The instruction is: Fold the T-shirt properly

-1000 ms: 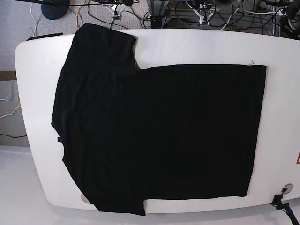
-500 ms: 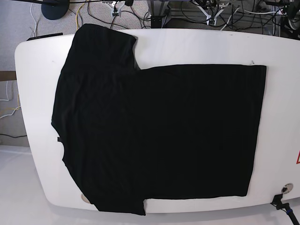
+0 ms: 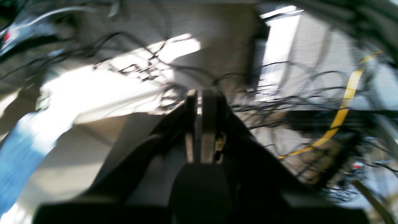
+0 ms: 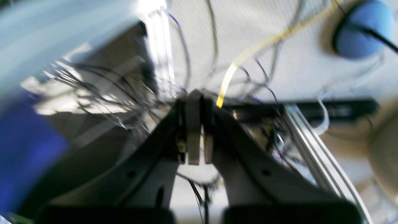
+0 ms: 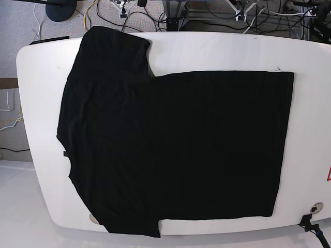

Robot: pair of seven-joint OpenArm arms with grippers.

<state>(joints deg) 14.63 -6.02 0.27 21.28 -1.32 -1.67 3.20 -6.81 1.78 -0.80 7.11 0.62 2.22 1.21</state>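
The T-shirt (image 5: 170,144) lies flat and unfolded, covering most of the counter (image 5: 310,103) from near edge to far. Beyond it, left end effector (image 3: 200,93) and right end effector (image 4: 197,93) hang closed, empty; folding hasn't begun, so reaching a sleeve likely comes next.

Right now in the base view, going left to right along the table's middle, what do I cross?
Bare white table → sleeved, collar end of the T-shirt → its straight hem → bare table again → red-edged sticker at the frame edge.
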